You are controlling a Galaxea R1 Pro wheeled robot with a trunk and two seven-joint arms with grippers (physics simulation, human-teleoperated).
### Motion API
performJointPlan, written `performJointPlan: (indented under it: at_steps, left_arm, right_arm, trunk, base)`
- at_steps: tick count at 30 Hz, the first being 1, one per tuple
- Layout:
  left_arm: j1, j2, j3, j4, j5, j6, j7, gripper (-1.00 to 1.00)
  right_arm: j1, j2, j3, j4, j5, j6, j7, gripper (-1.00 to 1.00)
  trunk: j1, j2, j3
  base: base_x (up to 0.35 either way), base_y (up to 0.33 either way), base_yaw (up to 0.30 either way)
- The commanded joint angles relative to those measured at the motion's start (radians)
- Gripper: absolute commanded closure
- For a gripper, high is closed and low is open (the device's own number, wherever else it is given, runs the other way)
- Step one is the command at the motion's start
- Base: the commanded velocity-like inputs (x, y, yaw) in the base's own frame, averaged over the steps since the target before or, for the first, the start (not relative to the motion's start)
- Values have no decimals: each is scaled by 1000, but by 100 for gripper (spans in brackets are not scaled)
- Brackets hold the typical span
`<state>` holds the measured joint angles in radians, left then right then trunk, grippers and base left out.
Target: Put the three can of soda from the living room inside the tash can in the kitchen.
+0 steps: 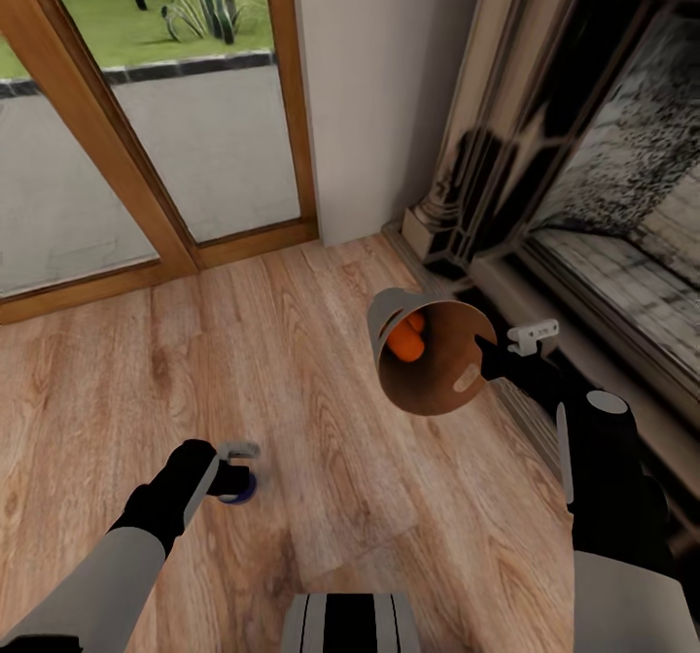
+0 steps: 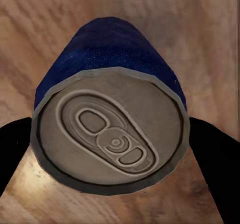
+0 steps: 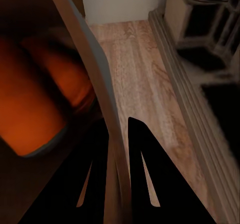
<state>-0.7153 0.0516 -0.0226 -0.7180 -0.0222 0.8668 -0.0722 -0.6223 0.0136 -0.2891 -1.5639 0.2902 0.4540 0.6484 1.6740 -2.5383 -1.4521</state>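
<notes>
Two soda cans are already sitting inside the trash can [image 1: 428, 357]; the third is being collected. Setting: living room wood-plank floor [image 1: 292, 361], glass doors [image 1: 165, 119] ahead, dark fireplace [image 1: 583, 148] at the robot's right. The right gripper [image 3: 118, 134] is pinching the bin's rim, one finger inside and one outside, holding the bin tilted above the floor beside the fireplace base, mouth facing the camera. The orange cans [image 1: 406, 340] are lying against its brown inner wall. The left gripper [image 1: 236, 473] is closing on the dark blue can [image 2: 112, 119], fingers at both sides, over bare floor well apart from the bin.

Judgement: next comes carrying this can across and releasing it over the bin's mouth, then the kitchen.
</notes>
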Motion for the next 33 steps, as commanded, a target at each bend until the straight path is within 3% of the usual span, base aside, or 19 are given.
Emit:
performJointPlan:
  at_steps: [1,11,13,20,24,28,33]
  left_arm:
    - [0,0,0,0,-1,0,-1,100]
    - [-1,-1,0,0,0,0,-5,100]
    - [-1,0,0,0,-1,0,-9,100]
    - [1,4,1,-10,3,7,-15,100]
    - [3,9,4,-62,5,24,-16,100]
    - [5,13,6,-216,9,87,-19,100]
    - [6,15,6,-316,11,132,-36,100]
  right_arm:
    - [0,0,0,-1,-13,3,7,100]
    - [1,4,9,16,-14,13,0,100]
    - [1,4,26,35,-13,20,-2,100]
    - [1,3,92,50,9,184,-1,100]
    - [1,3,112,51,13,219,-1,100]
    - [1,1,122,51,16,292,-1,100]
    - [1,1,122,44,43,310,1,100]
  trunk:
    - [0,0,4]
    - [-5,3,43]
    - [-6,3,50]
    - [-9,5,78]
    - [-11,6,93]
    - [-13,7,108]
    - [-14,7,120]
  base:
    - [0,0,0]
    - [0,0,0]
    - [0,0,0]
    - [0,0,0]
    - [0,0,0]
    - [0,0,0]
    - [0,0,0]
